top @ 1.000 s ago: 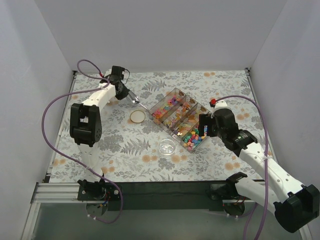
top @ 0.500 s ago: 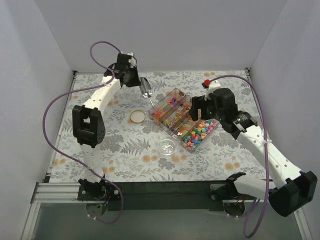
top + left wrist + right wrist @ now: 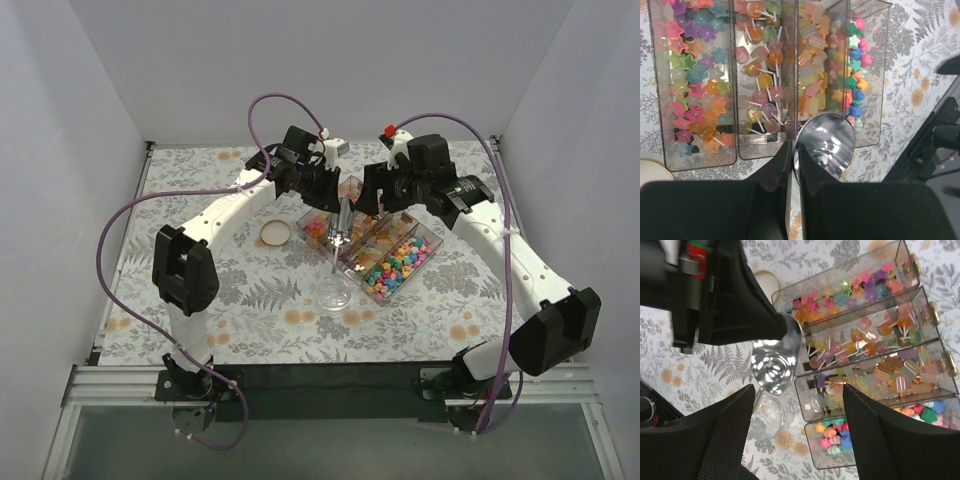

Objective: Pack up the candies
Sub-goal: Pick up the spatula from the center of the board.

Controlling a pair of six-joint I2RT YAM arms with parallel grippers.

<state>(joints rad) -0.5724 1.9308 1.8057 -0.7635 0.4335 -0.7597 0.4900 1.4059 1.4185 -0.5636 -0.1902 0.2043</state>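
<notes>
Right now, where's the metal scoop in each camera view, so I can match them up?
Top external: the metal scoop hangs at centre, over the candy box.
Left wrist: bottom centre, at the box's near edge.
Right wrist: left of centre, at the box's left end.
Shared landmark: the clear divided candy box.

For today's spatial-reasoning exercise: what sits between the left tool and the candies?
A shiny metal scoop, gripped in the shut left tool, reaches toward the candies; the left wrist view shows it best.
</notes>
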